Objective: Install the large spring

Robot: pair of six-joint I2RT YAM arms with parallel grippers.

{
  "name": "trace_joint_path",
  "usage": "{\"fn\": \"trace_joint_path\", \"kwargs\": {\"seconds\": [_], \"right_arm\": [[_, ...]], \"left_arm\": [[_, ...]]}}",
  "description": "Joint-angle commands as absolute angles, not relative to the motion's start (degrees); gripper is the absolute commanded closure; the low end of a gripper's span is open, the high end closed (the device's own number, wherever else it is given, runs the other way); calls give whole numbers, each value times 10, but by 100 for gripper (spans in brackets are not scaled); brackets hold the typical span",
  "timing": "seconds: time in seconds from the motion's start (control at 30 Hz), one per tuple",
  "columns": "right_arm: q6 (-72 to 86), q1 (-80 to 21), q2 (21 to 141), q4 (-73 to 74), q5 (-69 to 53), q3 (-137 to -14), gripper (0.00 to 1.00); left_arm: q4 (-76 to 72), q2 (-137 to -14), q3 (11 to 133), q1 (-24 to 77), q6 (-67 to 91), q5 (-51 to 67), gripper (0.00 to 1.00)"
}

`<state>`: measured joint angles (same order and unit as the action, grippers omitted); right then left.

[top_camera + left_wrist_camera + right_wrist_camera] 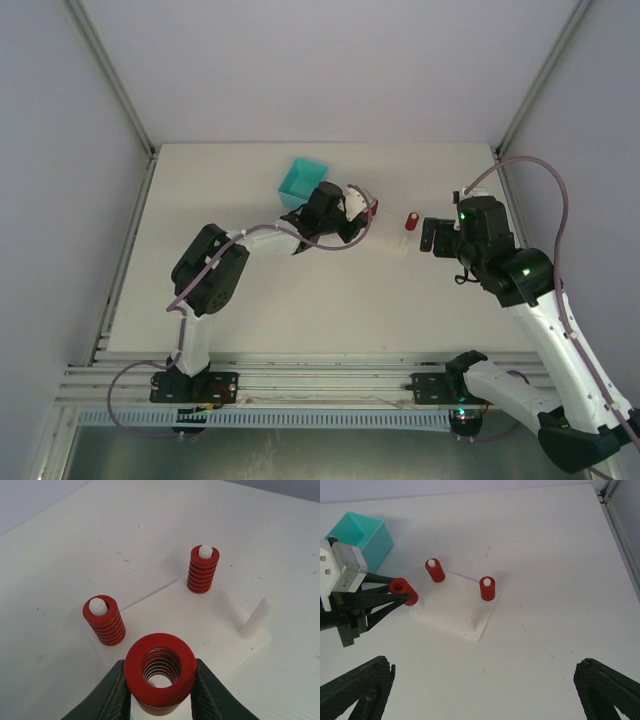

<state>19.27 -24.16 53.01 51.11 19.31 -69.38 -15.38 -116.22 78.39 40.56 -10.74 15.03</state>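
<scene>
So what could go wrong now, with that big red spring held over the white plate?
First, the peg tip shows off-centre inside the large spring, so a coil might snag on it instead of sliding down. Second, the white plate seems to lie loose, and the right hand hangs open away from it; a sideways push from the left hand could shift it.

red large spring, white base plate, teal bin

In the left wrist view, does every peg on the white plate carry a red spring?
No: one white peg near the right edge of the plate stands bare, with no spring around it.
</scene>
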Motion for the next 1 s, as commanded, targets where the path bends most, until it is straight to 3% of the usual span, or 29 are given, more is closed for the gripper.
{"fn": "trace_joint_path", "kwargs": {"seconds": [0.0, 0.97], "right_arm": [[188, -241, 526, 520, 201, -708, 1], [185, -240, 530, 525, 200, -700, 1]], "left_arm": [[-180, -1180, 806, 404, -108, 157, 100], [-158, -1174, 835, 388, -103, 169, 100]]}}
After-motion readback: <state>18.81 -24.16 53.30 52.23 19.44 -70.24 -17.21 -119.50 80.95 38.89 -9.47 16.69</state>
